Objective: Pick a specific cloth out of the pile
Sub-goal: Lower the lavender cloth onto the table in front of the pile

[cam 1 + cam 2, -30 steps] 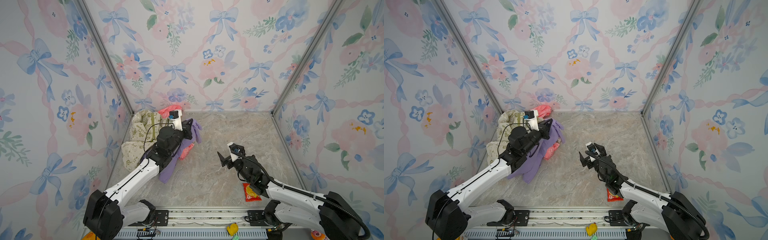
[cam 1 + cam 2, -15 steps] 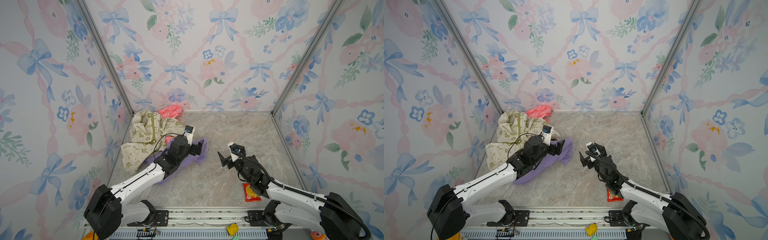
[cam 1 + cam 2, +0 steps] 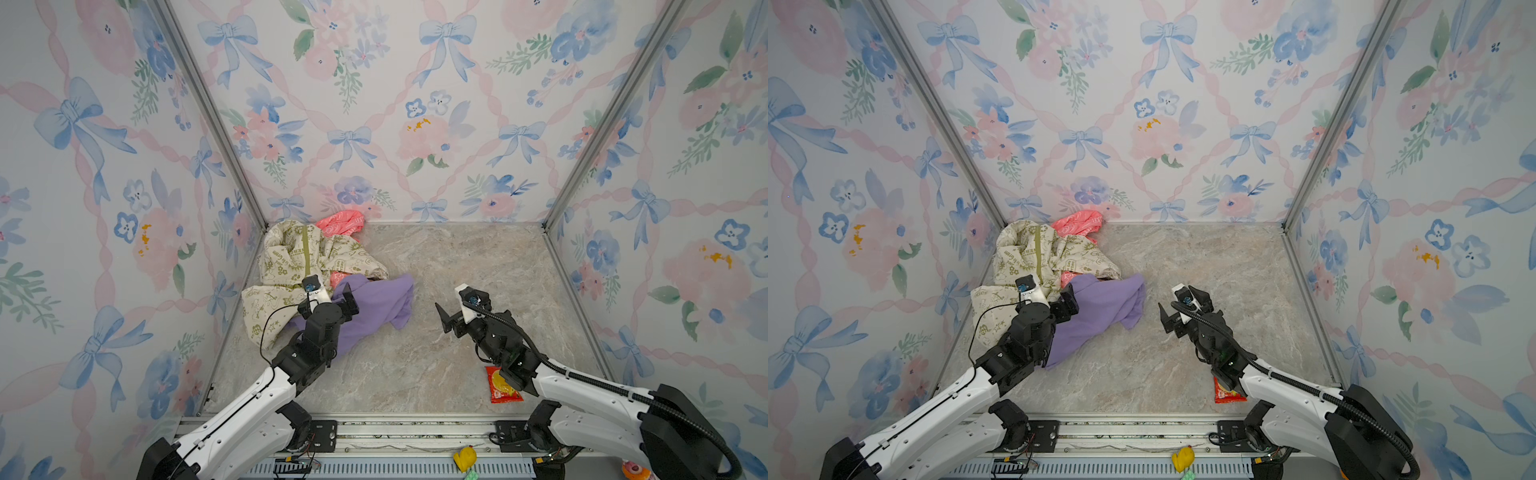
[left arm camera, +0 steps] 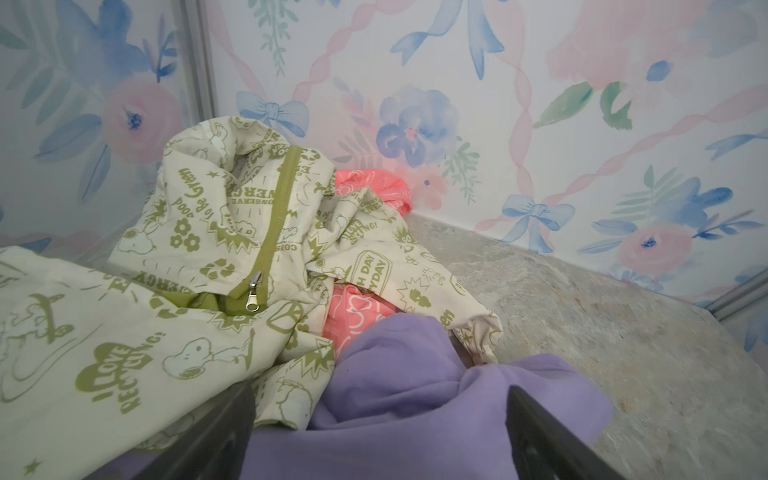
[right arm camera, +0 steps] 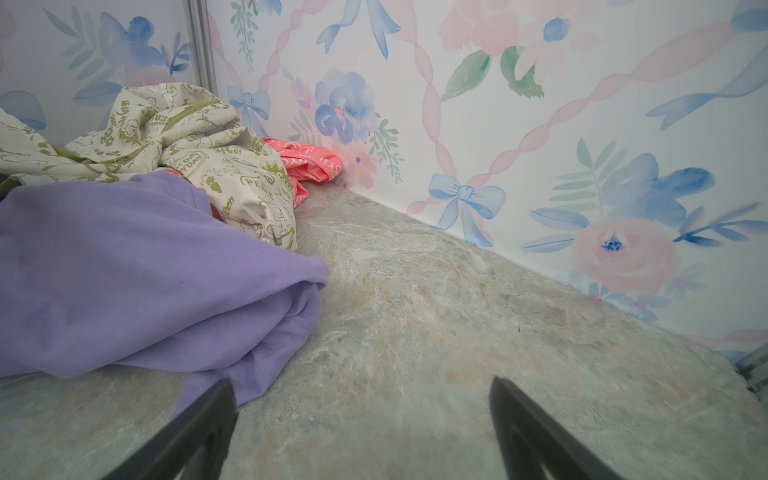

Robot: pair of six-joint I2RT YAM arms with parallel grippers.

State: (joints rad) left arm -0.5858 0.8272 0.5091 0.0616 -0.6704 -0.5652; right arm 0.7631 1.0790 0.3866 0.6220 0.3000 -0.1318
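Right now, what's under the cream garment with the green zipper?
A coral-pink printed cloth pokes out from under the cream garment at its far side and beside the purple cloth. Whatever else lies beneath is covered.

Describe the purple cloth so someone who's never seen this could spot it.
In the far left corner of the marbled floor sits a heap of soft garments. Against its near side, toward the middle, lies the plain lilac-purple fabric cloth. Unlike the cream green-printed zip garment and the coral-pink printed garment, it is unprinted.
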